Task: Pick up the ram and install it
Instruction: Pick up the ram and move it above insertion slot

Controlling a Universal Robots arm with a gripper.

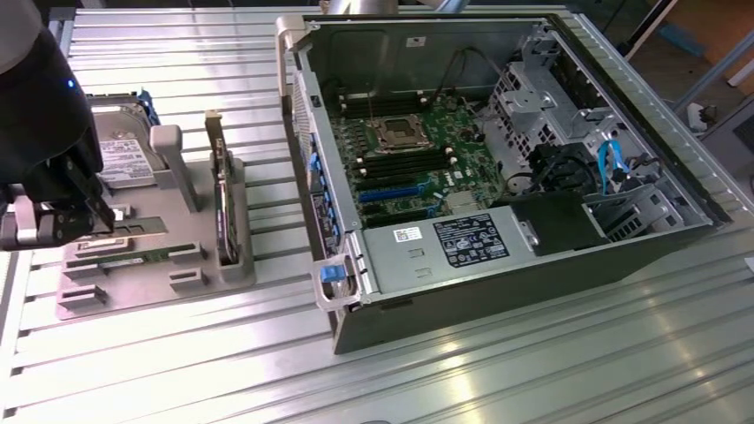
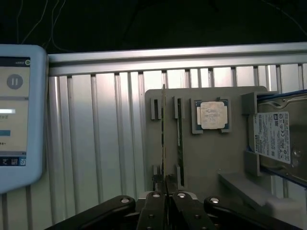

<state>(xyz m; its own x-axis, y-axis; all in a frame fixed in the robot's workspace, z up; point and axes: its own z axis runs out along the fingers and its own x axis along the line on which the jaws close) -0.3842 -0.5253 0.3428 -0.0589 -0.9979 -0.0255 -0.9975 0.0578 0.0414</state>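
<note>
You have a ribbed silver aluminium table top (image 1: 531, 353) under everything; its slats throw back bright overhead glare, strongest toward six o'clock in the exterior view; past its edge at two o'clock lies orange-brown floor (image 1: 728, 31), crossed by a slanting grey metal frame leg (image 1: 716, 81); the wrist view gives you a pale-blue-cased touchscreen tablet (image 2: 21, 110) by the table's edge rail, with dark ground (image 2: 168, 24) beyond.

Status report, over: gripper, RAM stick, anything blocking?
Gripper shut on the ram, edge-on over the gray holder. Second green board close beside it. Not yet at the open computer case.
</note>
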